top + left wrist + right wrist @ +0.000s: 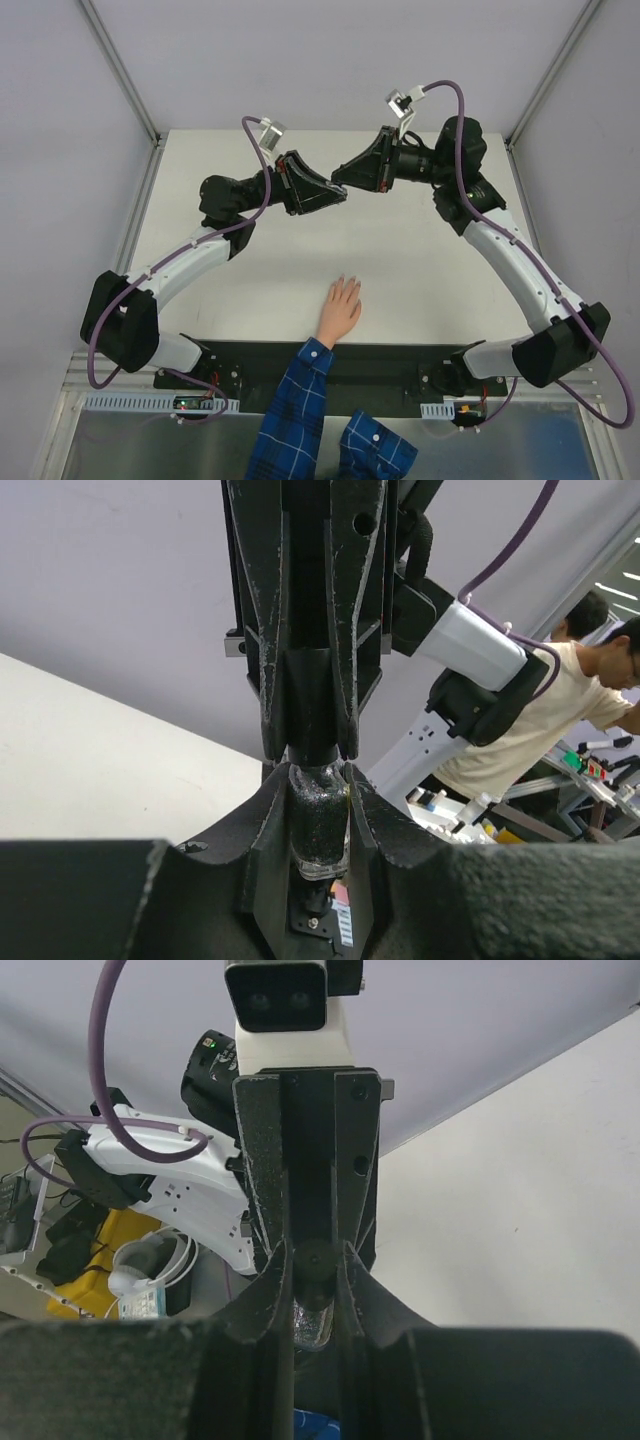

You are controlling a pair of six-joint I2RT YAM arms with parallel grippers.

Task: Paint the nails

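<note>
A light-skinned hand (340, 308) with a blue plaid sleeve (298, 405) lies flat on the white table (430, 270), fingers pointing away; its nails (346, 283) are too small to make out. Both grippers meet in the air above the table's far middle. My left gripper (336, 196) (315, 775) is shut on a small dark glitter polish bottle (318, 825). My right gripper (346, 178) (316, 1252) faces it and is shut on the bottle's black cap (318, 1260) (312, 720). The glass of the bottle (312, 1328) shows beyond the cap.
Grey walls with metal frame posts (120, 70) enclose the table on three sides. A black base strip (400, 360) runs along the near edge between the arm bases. Beyond the cell, a person in a beige shirt (520, 730) stands by a cluttered bench.
</note>
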